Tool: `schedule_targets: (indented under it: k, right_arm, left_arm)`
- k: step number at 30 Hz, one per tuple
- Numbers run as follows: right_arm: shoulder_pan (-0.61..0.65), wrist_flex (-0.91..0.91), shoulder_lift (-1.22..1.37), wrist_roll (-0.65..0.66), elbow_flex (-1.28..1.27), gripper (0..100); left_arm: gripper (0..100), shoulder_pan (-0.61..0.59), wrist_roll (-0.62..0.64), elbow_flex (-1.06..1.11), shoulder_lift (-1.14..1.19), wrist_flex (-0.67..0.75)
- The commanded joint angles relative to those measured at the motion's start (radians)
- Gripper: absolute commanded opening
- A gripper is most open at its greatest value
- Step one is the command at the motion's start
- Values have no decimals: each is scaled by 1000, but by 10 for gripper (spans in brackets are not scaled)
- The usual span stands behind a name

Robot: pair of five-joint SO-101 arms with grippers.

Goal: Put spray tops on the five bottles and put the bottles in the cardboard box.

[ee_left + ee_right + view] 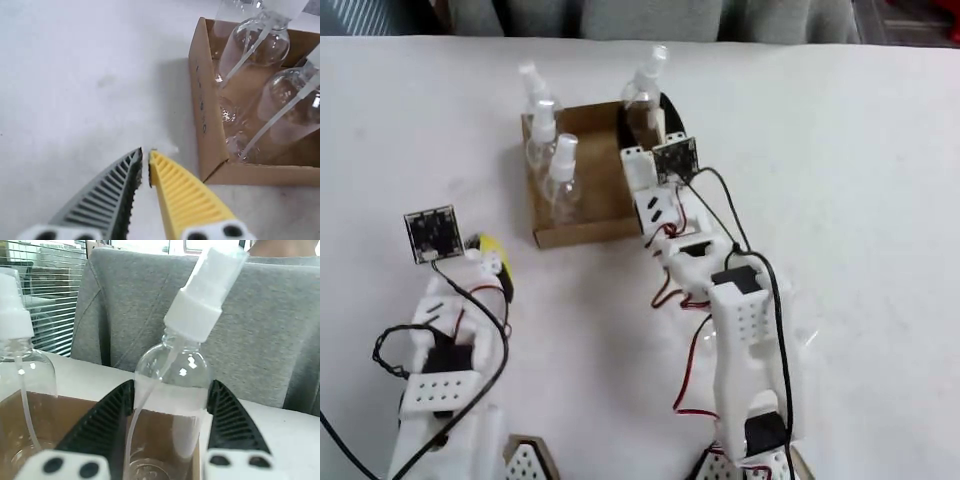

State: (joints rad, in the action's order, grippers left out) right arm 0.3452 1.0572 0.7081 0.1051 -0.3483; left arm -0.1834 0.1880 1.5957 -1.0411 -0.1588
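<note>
Several bottles (563,175) stand capped in the box (580,235), upper centre of the high view, mostly toward its left end. The right tool (171,390) is at the box's right end. Its black jaws are pressed against both sides of one more bottle (172,362), at the shoulder just under the neck. That bottle's spray top (205,295) is on and leans a little. Its base looks to be down inside the box; whether it touches the floor can't be told.

The left tool (145,152) is at lower left of the high view, over bare table (840,150), just beside the box's near corner. Its grey and yellow jaws are almost together, only a sliver between the tips, with nothing in them.

Handling, as a judgement:
- The bottles look like clear thin plastic and empty, so very light, smooth and a bit slippery.
- The walls likely dent under a hard squeeze.
- The tall top makes them tippy, and the neighbours are close enough to knock.
- The best hold is the shoulder or upper body, as here.
- The spray top is a poor hold, since it may twist or come loose.
</note>
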Motion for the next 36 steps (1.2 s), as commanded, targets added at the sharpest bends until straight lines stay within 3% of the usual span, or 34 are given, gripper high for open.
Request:
schedule_targets:
  k: [1, 6, 9, 13, 22, 28, 36]
  right_arm:
    - [-28, -1, -16, -5, 37, 84]
    - [-31, -2, -18, 6, 34, 83]
    - [-13, 8, -18, 123, 6, 80]
    - [19, 128, -16, 149, -40, 13]
    - [27, 76, -13, 143, -40, 31]
    - [22, -30, -12, -23, 8, 31]
    - [27, 28, 53, 26, 38, 30]
  left_arm:
    - [35, -12, -8, -8, -2, 29]
    - [35, -12, -8, -8, -2, 29]
    - [35, -12, -8, -8, -2, 29]
    - [35, -12, -8, -8, -2, 29]
    - [35, -12, -8, -8, -2, 29]
    - [35, -13, -8, -8, -2, 29]
    - [35, -15, -8, -8, -2, 29]
